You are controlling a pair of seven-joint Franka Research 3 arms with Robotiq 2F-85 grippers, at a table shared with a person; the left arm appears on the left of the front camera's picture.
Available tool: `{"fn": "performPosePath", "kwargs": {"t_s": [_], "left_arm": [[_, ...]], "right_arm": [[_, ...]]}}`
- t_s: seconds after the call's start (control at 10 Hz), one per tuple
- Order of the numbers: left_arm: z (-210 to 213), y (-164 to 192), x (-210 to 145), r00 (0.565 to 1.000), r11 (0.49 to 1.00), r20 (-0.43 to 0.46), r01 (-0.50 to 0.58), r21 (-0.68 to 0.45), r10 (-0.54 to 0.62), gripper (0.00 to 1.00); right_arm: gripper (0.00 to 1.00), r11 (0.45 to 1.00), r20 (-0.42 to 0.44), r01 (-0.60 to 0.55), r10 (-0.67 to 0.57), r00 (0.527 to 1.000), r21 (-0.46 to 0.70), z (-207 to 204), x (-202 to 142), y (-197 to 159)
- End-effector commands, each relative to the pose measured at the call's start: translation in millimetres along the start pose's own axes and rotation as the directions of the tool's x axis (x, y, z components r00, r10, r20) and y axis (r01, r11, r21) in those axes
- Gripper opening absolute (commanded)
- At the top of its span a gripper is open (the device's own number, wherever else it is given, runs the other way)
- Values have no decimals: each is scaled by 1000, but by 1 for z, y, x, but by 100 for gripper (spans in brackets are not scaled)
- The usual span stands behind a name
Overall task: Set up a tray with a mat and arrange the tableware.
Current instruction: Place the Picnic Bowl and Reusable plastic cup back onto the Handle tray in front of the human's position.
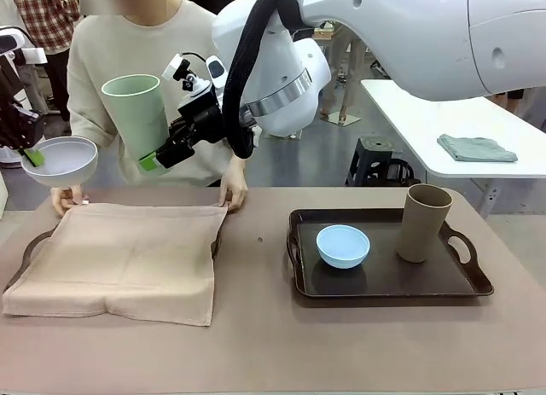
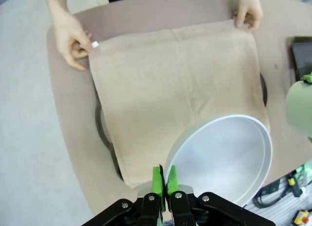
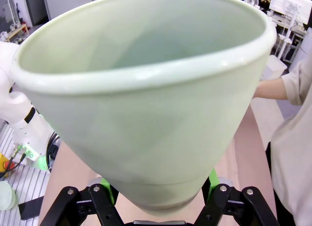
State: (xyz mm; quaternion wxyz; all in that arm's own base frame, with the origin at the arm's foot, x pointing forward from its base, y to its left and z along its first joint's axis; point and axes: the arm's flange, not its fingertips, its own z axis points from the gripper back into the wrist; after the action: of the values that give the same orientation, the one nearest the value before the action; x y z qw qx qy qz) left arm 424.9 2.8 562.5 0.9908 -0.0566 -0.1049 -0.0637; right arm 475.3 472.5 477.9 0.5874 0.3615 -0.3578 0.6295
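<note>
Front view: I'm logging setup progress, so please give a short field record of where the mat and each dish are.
Mat: beige cloth mat spread over left dark tray; person's hands hold its far corners
White round bowl: in the air, rim pinched by left gripper
Pale green tall cup: in the air, base clamped by right gripper
Light blue round bowl: on right dark tray
Tan-brown tall cup: upright on right tray

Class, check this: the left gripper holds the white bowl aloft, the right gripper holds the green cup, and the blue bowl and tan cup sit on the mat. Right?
Not quite. The front view shows the blue bowl and tan cup on the bare dark tray, not the mat. The left gripper does hold the white bowl aloft, the right gripper the green cup.
</note>
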Motion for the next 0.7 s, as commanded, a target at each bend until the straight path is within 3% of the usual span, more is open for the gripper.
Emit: {"fn": "performPosePath", "kwargs": {"t_s": [0.0, 0.5, 0.6], "left_arm": [[-1, -1, -1, 1000, 1000, 2, 6, 4, -6, 0], [-1, -1, -1, 1000, 1000, 2, 6, 4, -6, 0], [0, 0, 0, 1000, 1000, 0, 0, 0, 0, 4]], "right_arm": [[0, 1000, 2, -3, 3, 1000, 4, 0, 2, -1], [0, 1000, 2, -3, 3, 1000, 4, 0, 2, -1], [78, 1000, 0, 0, 0, 1000, 0, 0, 0, 0]]}}
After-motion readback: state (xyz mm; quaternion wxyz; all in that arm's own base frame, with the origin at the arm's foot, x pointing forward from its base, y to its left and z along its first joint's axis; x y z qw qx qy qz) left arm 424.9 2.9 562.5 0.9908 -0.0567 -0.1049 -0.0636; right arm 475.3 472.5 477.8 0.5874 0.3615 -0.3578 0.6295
